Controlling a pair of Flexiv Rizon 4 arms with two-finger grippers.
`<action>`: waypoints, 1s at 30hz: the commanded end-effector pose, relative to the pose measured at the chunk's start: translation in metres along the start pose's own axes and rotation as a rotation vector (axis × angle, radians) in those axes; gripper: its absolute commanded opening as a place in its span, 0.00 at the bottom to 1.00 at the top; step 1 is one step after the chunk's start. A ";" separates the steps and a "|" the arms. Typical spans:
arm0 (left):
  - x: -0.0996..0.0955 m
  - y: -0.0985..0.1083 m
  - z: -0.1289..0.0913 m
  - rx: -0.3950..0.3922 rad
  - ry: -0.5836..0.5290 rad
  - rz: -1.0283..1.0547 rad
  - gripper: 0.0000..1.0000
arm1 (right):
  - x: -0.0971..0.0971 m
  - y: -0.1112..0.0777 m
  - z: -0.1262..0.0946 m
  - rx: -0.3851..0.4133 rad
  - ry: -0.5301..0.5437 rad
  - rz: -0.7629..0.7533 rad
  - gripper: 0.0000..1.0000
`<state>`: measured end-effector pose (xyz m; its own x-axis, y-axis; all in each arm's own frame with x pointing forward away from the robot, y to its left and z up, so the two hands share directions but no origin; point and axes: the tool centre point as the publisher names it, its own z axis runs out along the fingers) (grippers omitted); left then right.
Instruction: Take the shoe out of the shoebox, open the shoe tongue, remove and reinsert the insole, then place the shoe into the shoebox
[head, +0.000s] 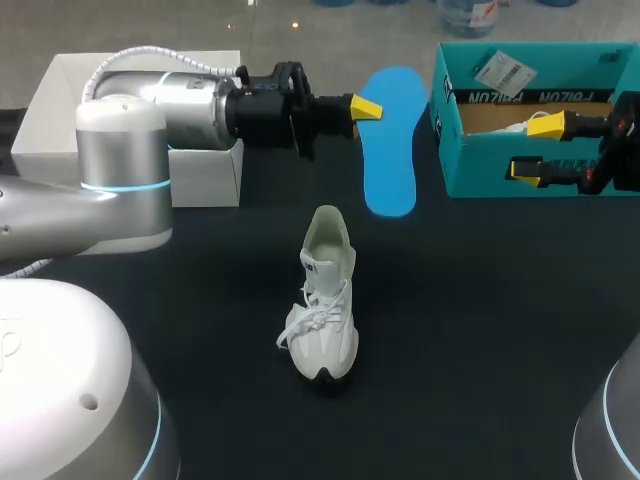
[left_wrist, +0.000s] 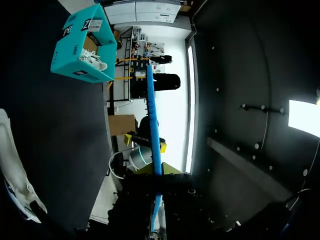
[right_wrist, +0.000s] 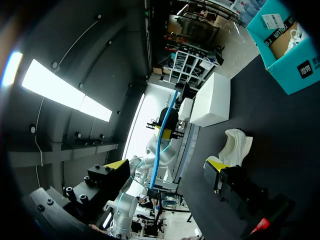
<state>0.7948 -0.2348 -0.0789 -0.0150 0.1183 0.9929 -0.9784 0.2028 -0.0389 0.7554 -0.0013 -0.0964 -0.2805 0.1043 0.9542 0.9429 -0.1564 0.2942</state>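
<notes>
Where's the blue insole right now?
Head view: the flat blue insole is held by the left gripper, between the white box and teal cardboard shoebox.

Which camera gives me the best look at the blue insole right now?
The head view: the blue insole shows face-on and whole, one end in the left gripper. The left wrist view has it edge-on, a thin strip running out from its gripper; the right wrist view shows only a thin, distant strip.

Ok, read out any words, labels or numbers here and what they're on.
On the teal shoebox, white lettering along the rim: upside down, unreadable.
On its flap, a white sticker: too small to read.
On the white shoe, a dark mark at the tongue: too small to read.
On the blue insole: no print visible.
</notes>
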 end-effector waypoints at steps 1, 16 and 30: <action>0.002 0.002 0.001 0.008 -0.010 -0.002 0.00 | 0.023 0.012 0.000 0.047 -0.243 0.087 1.00; -0.002 -0.003 0.002 0.014 -0.001 -0.020 0.00 | 0.076 0.026 0.047 0.136 -0.798 0.309 1.00; -0.002 -0.005 0.003 -0.002 0.018 -0.039 0.00 | 0.088 0.028 0.062 0.178 -1.087 0.358 1.00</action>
<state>0.7968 -0.2382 -0.0782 0.0266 0.1237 0.9920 -0.9790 0.2037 0.0009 0.7644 0.0634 -0.0122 0.1753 0.6624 0.7284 0.9780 -0.2019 -0.0518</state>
